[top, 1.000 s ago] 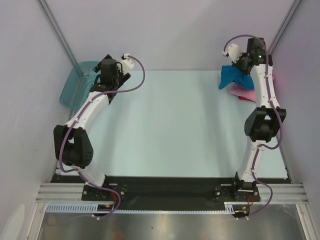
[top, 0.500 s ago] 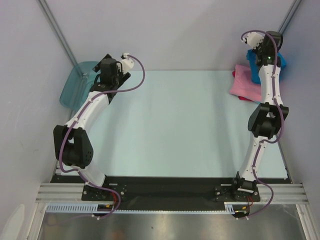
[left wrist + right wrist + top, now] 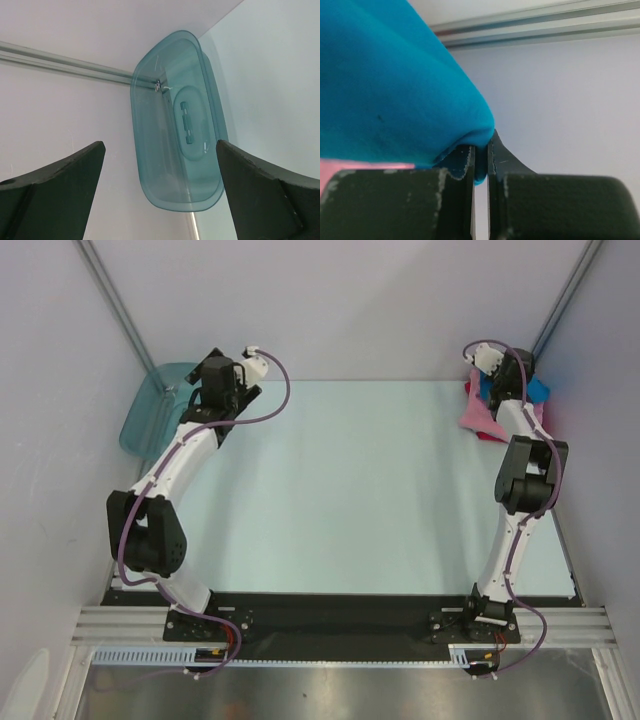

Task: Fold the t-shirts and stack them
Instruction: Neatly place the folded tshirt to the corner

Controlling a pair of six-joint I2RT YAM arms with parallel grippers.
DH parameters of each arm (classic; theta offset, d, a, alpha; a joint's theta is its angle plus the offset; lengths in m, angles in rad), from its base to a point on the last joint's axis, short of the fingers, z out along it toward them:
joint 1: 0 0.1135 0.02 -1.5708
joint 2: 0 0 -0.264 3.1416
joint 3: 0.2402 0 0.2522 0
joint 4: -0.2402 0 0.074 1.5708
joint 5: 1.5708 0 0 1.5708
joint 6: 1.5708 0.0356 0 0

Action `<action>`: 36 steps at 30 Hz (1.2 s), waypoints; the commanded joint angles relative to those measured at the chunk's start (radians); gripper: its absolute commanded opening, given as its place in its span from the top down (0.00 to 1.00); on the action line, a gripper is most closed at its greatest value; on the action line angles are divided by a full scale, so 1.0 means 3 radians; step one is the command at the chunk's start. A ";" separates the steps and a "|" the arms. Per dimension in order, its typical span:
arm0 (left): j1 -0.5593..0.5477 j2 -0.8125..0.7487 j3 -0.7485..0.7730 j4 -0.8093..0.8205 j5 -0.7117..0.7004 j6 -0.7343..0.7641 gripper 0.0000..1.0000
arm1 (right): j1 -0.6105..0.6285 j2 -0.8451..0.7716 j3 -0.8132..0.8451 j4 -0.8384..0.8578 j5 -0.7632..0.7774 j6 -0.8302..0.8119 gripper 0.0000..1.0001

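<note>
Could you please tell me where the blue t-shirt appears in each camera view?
Top external: blue t-shirt at the far right corner, partly behind the right arm.
Left wrist: not in it.
Right wrist: fills the upper left, pinched by the right gripper.
Shared landmark: the pink t-shirt beside it, in top and right wrist views.

Left arm (image 3: 175, 465) rises from its base with the elbow bent out left and the forearm angled toward the far left corner; left gripper (image 3: 159, 145) jaws spread wide apart. Right arm (image 3: 523, 485) runs almost straight up the right side to the far right corner, elbow slightly out. Right gripper (image 3: 480, 150) jaws nearly together, pinching a fold of blue t-shirt (image 3: 385, 85).
</note>
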 commanded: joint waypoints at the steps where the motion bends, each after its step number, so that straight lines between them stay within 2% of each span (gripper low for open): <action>1: -0.0025 -0.0172 -0.0091 0.0071 -0.0081 0.0035 0.00 | -0.0008 -0.0172 0.0026 0.0070 -0.0093 0.0300 1.00; 4: -0.0020 -0.0162 -0.0076 0.0091 -0.0092 0.0056 0.00 | 0.0008 -0.0101 0.0163 0.0370 0.0060 0.0194 1.00; 7: -0.0020 -0.0131 -0.0035 0.0086 -0.0081 0.0051 0.00 | -0.0018 0.0124 0.0832 0.0178 0.0147 0.0290 1.00; 12: -0.0020 -0.0060 0.0052 0.0055 -0.0087 -0.0015 0.00 | 0.0013 0.0527 0.1573 0.0871 0.0341 -0.0117 1.00; 16: -0.0030 -0.0039 0.0067 0.0035 -0.0086 -0.0046 0.00 | 0.0013 0.0854 0.1932 0.1317 0.0240 -0.0435 1.00; 19: -0.0040 -0.0024 0.0067 0.0020 -0.0097 -0.0041 0.00 | -0.0008 0.0993 0.2101 0.1338 0.0168 -0.0512 1.00; 32: -0.0122 0.0058 0.0200 -0.0128 -0.0270 0.0173 0.00 | -0.0120 0.1346 0.2097 0.1588 -0.0016 -0.0461 1.00; 36: -0.0193 0.0119 0.0302 -0.0154 -0.0362 0.0260 0.00 | -0.0156 0.1556 0.2372 0.1746 0.0019 -0.0497 1.00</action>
